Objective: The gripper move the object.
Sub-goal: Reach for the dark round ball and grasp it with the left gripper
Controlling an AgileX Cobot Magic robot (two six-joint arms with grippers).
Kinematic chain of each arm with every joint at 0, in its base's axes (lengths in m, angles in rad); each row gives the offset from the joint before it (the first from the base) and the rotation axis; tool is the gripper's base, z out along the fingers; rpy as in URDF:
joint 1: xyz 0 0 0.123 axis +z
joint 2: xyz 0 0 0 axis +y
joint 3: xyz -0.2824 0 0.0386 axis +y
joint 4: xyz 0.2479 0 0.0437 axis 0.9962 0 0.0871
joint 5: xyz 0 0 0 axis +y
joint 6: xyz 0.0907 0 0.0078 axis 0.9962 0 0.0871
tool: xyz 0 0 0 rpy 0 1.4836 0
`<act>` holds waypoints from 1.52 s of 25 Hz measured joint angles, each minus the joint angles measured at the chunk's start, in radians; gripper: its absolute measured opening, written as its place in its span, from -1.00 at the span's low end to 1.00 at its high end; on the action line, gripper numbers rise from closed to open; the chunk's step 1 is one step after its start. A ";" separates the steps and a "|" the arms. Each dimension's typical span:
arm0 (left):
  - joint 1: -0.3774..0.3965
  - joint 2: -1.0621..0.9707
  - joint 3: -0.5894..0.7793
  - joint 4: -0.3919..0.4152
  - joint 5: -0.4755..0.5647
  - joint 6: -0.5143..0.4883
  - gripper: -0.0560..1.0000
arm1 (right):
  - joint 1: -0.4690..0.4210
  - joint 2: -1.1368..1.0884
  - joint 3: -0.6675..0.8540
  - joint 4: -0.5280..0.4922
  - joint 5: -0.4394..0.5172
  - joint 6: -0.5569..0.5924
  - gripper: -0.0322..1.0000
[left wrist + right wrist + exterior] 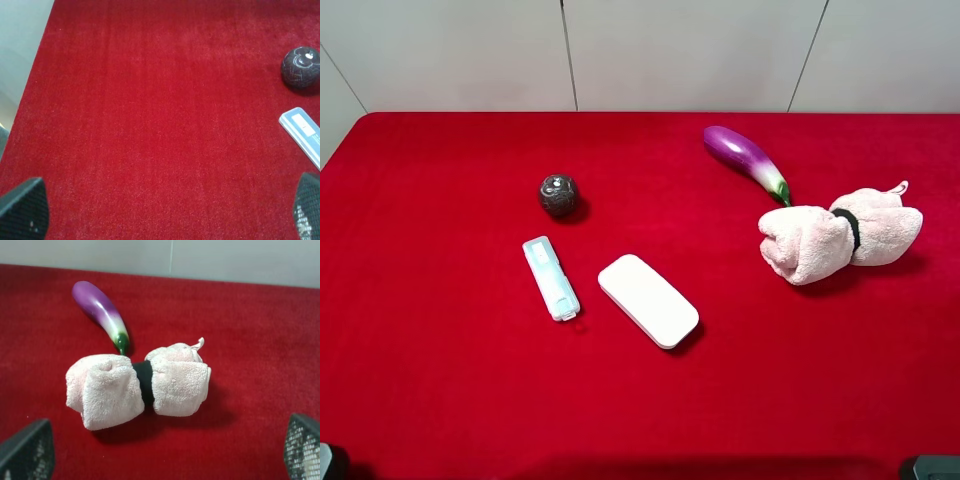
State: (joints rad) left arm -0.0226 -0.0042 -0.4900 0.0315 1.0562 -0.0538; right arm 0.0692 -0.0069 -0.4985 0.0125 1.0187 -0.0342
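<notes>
Nothing of the task is done yet, as far as the pictures show. The ball (558,194) sits untouched on the red bench (430,380), at about 10 o'clock from the bench's middle in the high view, and no hand is near it.

The left hand (165,212) hangs well above bare cloth with its 2 fingertips (22,210) spread wide and nothing between them. In its wrist view the ball (301,68) lies well ahead and off to one side. The right hand (165,450) is likewise spread wide and empty, and looks down on the pink towel roll (140,387) and the eggplant (97,310). The whole job is left: reach, close on the ball, lift and carry. The left hand looks the likelier one, since the ball lies on its side of the bench.

Room is fair. A slim white remote (551,278) lies near the ball at 6 o'clock, and a flat white case (648,300) lies at about 4 o'clock, further off. From 7 through 12 round to 3 o'clock the cloth around the ball is bare. The far edge of the bench, against the wall (670,50), runs at 12 o'clock, well apart from the ball. The left edge lies further off at 9 o'clock. A round ball may roll if nudged, so a straight descent seems wise.
</notes>
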 joint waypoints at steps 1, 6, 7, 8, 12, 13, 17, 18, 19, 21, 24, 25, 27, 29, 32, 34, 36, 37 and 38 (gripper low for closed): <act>0.000 0.000 0.000 0.000 0.000 0.000 0.95 | 0.000 0.000 0.000 0.000 0.000 0.000 0.40; 0.000 0.000 0.000 0.000 0.000 0.000 0.95 | 0.000 0.000 0.000 0.001 0.000 0.000 0.40; 0.000 0.000 0.000 0.000 0.000 0.000 0.95 | 0.000 0.000 0.000 0.001 0.000 0.000 0.40; 0.000 0.000 0.000 0.000 0.000 0.000 0.95 | 0.000 0.000 0.000 0.001 0.000 0.000 0.40; 0.000 0.000 -0.002 -0.014 0.000 0.000 0.95 | 0.000 0.000 0.000 0.001 0.000 0.000 0.40; 0.000 0.003 -0.008 -0.018 0.002 0.000 0.95 | 0.000 0.000 0.000 0.001 0.000 0.000 0.40; 0.000 0.088 -0.070 -0.031 0.004 0.000 0.95 | 0.000 0.000 0.000 0.001 0.000 0.000 0.40; 0.000 0.125 -0.090 -0.031 0.004 0.000 0.95 | 0.000 0.000 0.000 0.001 0.000 0.000 0.40; 0.000 0.166 -0.113 -0.031 0.005 0.000 0.95 | 0.000 0.000 0.000 0.001 0.000 0.000 0.40; 0.000 0.246 -0.159 -0.031 0.006 0.000 0.95 | 0.000 0.000 0.000 0.001 0.000 0.000 0.40; 0.000 0.379 -0.215 -0.031 0.008 0.000 0.95 | 0.000 0.000 0.000 0.001 0.000 0.000 0.40; 0.000 0.427 -0.233 -0.031 0.009 0.000 0.95 | 0.000 0.000 0.000 0.001 0.000 0.000 0.40; 0.000 0.521 -0.262 -0.031 0.009 0.013 0.95 | 0.000 0.000 0.000 0.001 0.000 0.000 0.40; 0.000 0.606 -0.286 -0.051 0.009 0.040 0.95 | 0.000 0.000 0.000 0.001 0.000 0.000 0.40; 0.000 0.733 -0.321 -0.080 0.004 0.087 0.95 | 0.000 0.000 0.000 0.001 0.000 0.000 0.40; 0.000 0.817 -0.342 -0.099 -0.002 0.125 0.95 | 0.000 0.000 0.000 0.001 0.000 0.000 0.40; 0.000 0.890 -0.361 -0.119 -0.009 0.158 0.95 | 0.000 0.000 0.000 0.001 0.000 0.000 0.40; 0.000 0.928 -0.371 -0.127 -0.013 0.172 0.95 | 0.000 0.000 0.000 0.001 0.000 0.000 0.40; 0.000 0.964 -0.380 -0.132 -0.018 0.185 0.95 | 0.000 0.000 0.000 0.001 0.000 0.000 0.40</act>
State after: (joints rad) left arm -0.0226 0.9595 -0.8701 -0.1010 1.0386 0.1307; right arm 0.0692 -0.0069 -0.4985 0.0134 1.0187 -0.0342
